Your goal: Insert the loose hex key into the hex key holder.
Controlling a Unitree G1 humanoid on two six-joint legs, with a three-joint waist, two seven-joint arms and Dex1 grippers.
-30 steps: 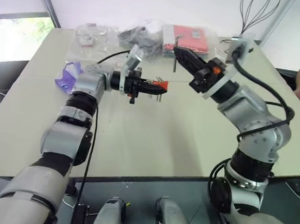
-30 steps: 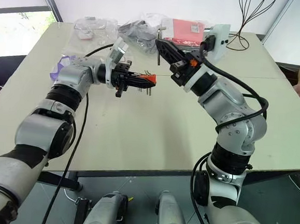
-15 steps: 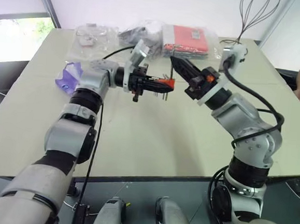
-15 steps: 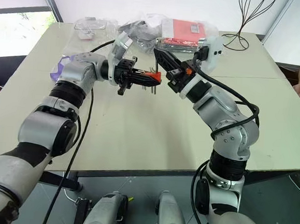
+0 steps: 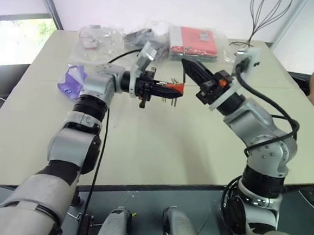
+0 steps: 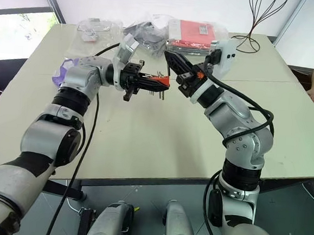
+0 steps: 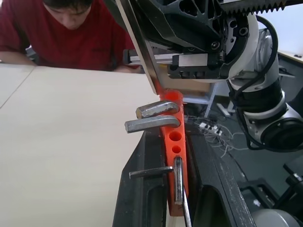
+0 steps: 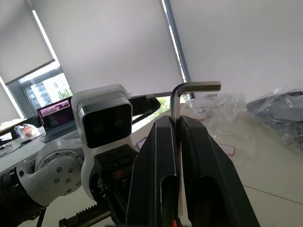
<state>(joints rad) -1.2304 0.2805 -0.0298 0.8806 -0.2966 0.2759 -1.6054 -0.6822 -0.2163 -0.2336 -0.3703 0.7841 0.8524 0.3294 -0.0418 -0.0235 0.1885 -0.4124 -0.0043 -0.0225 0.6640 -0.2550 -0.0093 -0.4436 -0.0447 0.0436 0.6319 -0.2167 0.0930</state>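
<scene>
- The left gripper [image 5: 160, 88] is closed on the hex key holder [image 5: 175, 88], an orange-red plastic block held level above the table [image 5: 160, 145], pointing toward the right arm.
- In the left wrist view the holder [image 7: 175, 142] sits clamped between the two black fingers; several metal keys are seated in it and two round sockets stand empty near its middle.
- The right gripper [image 8: 176, 127] is pressed together on the loose hex key [image 8: 182, 97], pinching its long leg; the short bent leg stands clear above the fingertips (seen plainly in the right wrist view).
- In the head views the right gripper [image 6: 175, 62] sits just beside the holder's free end, slightly above and behind it; whether key and holder touch cannot be told.
- Progress, as judged: both parts are picked up and brought together in the air, so grasping and approach appear done.
- Outstanding: the key is not in any socket. Its end has yet to be lined up with an empty hole and pushed home, then released.
- Risk noted: the sockets are small and the key thin, so a slight misalignment would likely make it skid off the plastic face.
</scene>
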